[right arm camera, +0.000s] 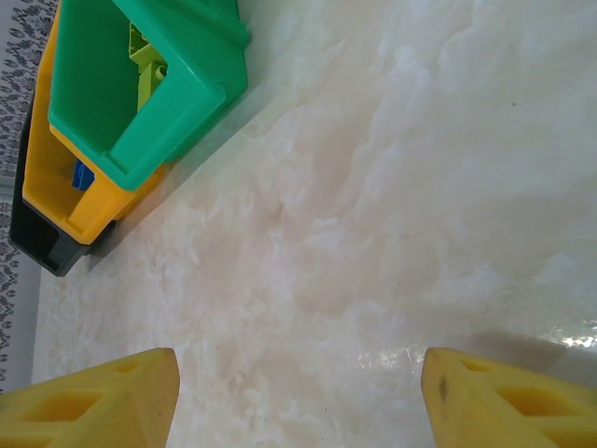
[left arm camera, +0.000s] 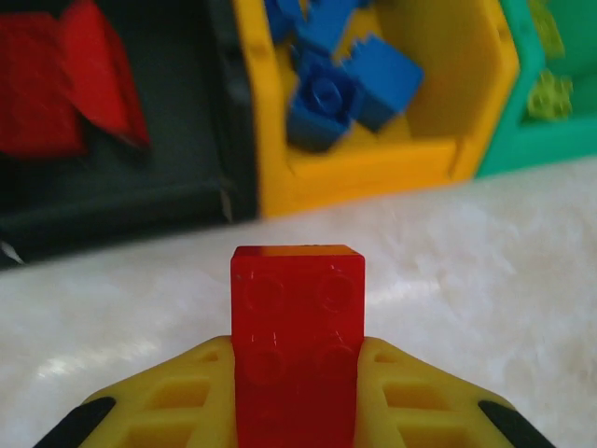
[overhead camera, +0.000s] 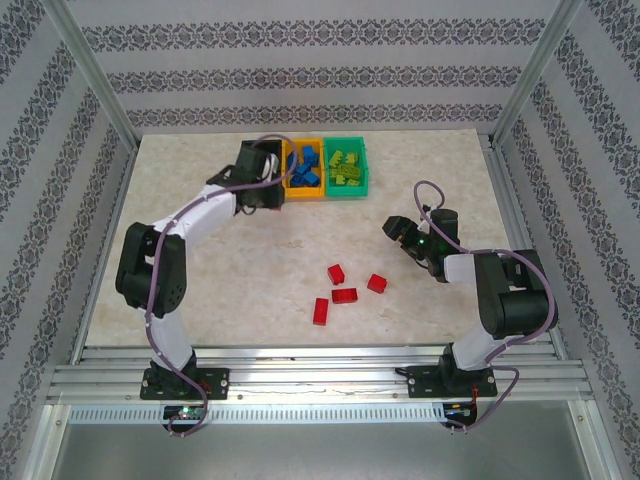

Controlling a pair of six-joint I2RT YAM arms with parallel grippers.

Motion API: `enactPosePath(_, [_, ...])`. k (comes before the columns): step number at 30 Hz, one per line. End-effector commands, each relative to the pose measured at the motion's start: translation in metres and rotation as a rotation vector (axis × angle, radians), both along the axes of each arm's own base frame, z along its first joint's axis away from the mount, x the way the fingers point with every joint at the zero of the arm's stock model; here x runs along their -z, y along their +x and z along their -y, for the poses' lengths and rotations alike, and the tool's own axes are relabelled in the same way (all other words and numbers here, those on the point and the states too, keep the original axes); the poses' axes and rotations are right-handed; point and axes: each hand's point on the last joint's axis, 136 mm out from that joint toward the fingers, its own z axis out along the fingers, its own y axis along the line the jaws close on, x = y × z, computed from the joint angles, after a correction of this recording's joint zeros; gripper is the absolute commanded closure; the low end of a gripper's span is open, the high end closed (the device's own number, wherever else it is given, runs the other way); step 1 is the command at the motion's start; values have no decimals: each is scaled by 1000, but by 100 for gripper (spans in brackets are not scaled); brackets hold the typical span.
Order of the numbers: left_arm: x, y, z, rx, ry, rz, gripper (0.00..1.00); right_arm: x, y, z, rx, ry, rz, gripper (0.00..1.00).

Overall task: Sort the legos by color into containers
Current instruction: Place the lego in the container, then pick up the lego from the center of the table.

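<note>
Because red goes with red, my left pincer (left arm camera: pixel 297 373) is closed hard on a red lego brick (left arm camera: pixel 297 308). The brick stands upright between the yellow fingers (left arm camera: pixel 191 392) with its studded face toward the wrist camera, and I hold it just in front of the black bin (left arm camera: pixel 140 201), which I judge to be its home. Red pieces (left arm camera: pixel 84 84) lie inside that bin, blurred but plainly red. The three bins sit in a row at the far side of the tabletop (overhead camera: pixel 200 300), touching wall to wall. The orange-yellow bin (left arm camera: pixel 373 168) in the middle holds a heap of blue bricks (left arm camera: pixel 345 84), and the teal green bin (overhead camera: pixel 349 193) on the right holds lime green bricks (overhead camera: pixel 346 165). By my reckoning the brick needs to be lifted over the black bin's near wall before I let go, or it will drop short onto the tabletop. My right pincer (right arm camera: pixel 298 392) stands wide open with nothing between its fingers, hanging over bare tabletop and angled toward the bins. Four more red bricks (overhead camera: pixel 345 295) lie loose in a small cluster near the middle of the tabletop, to the left of that pincer and well apart from the bins. Blue and green look finished, with only the reds left.
</note>
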Motion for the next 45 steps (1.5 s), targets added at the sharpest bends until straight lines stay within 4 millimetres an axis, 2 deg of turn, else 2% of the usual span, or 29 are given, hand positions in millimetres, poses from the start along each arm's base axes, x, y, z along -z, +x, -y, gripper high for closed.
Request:
enactPosePath(1, [-13, 25, -25, -25, 54, 15, 76, -13, 8, -3, -12, 6, 49, 30])
enactPosePath(5, [-29, 66, -42, -69, 44, 63, 76, -13, 8, -3, -12, 4, 50, 30])
enactPosePath(8, [-30, 92, -49, -88, 49, 78, 75, -14, 8, -2, -10, 1, 51, 30])
enactPosePath(10, [-34, 107, -52, -103, 51, 90, 60, -13, 8, -2, -11, 1, 50, 30])
enactPosePath(11, [-30, 113, -53, -110, 50, 78, 54, -13, 8, -2, -11, 0, 51, 30])
enactPosePath(13, [-29, 119, -48, -97, 29, 58, 49, -13, 8, -2, -11, 0, 49, 30])
enactPosePath(17, [-28, 113, -35, -68, -38, 36, 47, -13, 8, -2, -10, -1, 49, 30])
enactPosePath(20, [-27, 99, -28, -54, -84, 35, 46, -12, 8, -2, -10, 0, 47, 30])
enactPosePath(24, [-30, 69, -11, -7, -132, 58, 45, -11, 8, -4, -13, 9, 44, 30])
enactPosePath(28, [-29, 33, 20, 101, -192, 78, 45, -11, 9, -5, -17, 13, 42, 30])
enactPosePath(34, [-10, -21, 65, 259, -210, 56, 43, -10, 8, -5, -19, 15, 39, 30])
enactPosePath(39, [8, -71, 115, 449, -219, 7, 37, -8, 8, -6, -20, 19, 33, 29])
enactPosePath(45, [29, -119, 146, 555, -181, -51, 36, -7, 8, -8, -24, 28, 30, 29])
